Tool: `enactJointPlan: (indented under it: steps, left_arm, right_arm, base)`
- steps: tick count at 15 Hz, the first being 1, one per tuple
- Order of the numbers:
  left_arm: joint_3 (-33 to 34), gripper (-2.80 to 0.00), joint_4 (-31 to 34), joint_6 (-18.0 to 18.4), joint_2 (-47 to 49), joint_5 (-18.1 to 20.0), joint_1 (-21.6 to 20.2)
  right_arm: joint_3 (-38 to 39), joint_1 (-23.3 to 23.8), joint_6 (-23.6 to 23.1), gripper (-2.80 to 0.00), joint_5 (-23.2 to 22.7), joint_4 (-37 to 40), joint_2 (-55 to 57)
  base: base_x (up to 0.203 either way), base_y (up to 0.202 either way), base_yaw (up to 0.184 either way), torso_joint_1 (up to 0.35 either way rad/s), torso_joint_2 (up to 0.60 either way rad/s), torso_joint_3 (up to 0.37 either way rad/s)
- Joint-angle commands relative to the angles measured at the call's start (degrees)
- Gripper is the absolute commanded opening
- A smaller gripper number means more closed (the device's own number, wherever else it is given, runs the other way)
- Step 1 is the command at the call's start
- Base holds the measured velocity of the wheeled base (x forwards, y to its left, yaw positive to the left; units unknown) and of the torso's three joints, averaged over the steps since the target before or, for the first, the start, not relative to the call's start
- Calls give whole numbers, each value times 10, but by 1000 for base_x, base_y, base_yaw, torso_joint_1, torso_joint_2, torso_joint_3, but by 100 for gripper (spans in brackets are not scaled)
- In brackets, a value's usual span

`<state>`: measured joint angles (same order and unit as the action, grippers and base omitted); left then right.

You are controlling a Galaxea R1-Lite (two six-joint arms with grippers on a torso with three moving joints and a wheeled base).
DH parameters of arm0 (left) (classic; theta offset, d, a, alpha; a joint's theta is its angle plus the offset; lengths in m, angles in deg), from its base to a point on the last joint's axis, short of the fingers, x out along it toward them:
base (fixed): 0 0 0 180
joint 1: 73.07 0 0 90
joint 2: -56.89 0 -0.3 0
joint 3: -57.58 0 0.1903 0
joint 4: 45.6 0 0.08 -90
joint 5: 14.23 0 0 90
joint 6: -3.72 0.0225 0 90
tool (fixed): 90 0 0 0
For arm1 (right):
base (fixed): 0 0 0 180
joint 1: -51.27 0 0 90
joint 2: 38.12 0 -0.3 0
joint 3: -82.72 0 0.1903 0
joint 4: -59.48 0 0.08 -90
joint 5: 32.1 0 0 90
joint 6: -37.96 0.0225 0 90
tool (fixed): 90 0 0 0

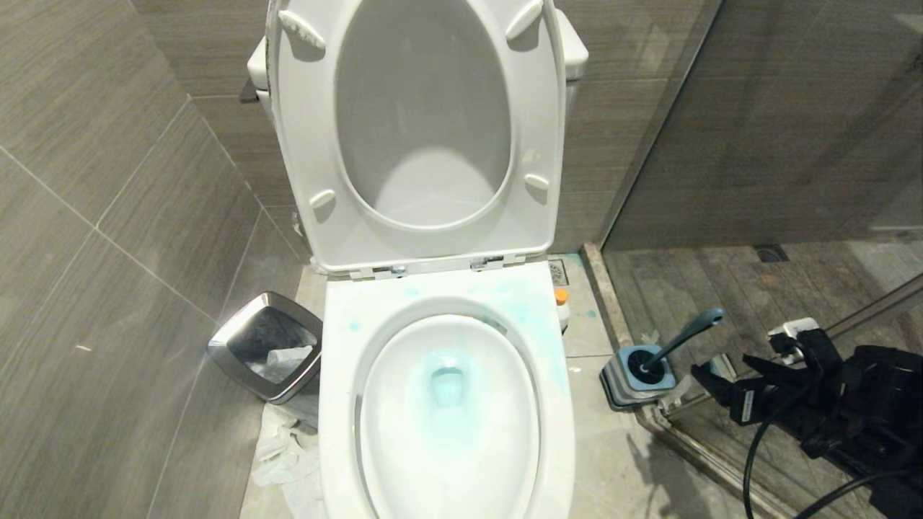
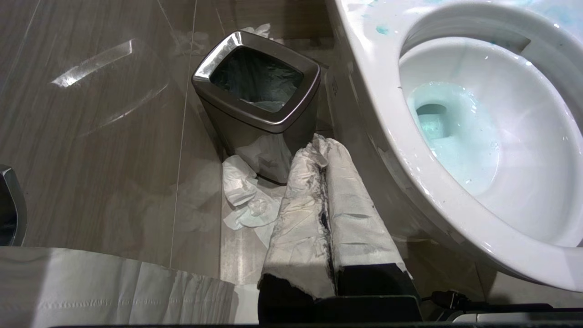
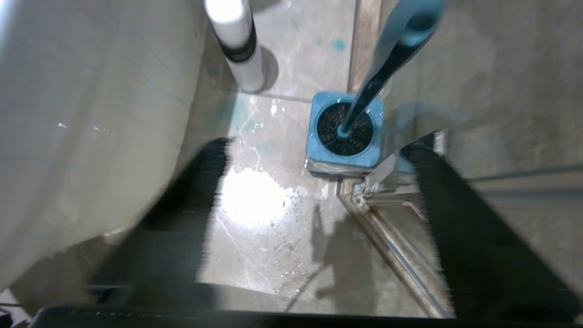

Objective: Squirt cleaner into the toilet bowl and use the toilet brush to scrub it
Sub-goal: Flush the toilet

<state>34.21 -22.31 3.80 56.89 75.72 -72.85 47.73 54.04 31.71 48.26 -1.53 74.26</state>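
Right gripper (image 1: 714, 382) hangs low at the robot's right, fingers spread wide and empty, just short of the toilet brush (image 1: 674, 344) standing in its square blue holder (image 1: 634, 382). Left gripper (image 2: 325, 182) sits pinched closed, paper-wrapped, beside the waste bin (image 2: 255, 91). Further on, the toilet bowl (image 1: 447, 404) is streaked with blue, and the cleaner (image 1: 562, 306) stands on the floor to its right.

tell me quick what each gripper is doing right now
left gripper: shut, fingers wrapped in tissue, holding nothing.
right gripper: open, empty, near the toilet brush.
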Motion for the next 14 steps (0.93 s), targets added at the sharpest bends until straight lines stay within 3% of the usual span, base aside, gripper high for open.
enactJointPlan:
  steps: [1, 10, 14]
  left_arm:
    - [0, -280, -1, 0, 0, 0, 0]
    - [0, -280, 0, 0, 0, 0, 0]
    - [0, -280, 0, 0, 0, 0, 0]
  right_arm:
    - [47, -1, -1, -280, -1, -4, -111]
    - [40, -1, 1, -280, -1, 8, -313]
    - [42, 1, -1, -280, 1, 118, -509]
  base:
    - [0, 0, 0, 0, 0, 0]
    - [0, 0, 0, 0, 0, 0]
    - [0, 0, 0, 0, 0, 0]
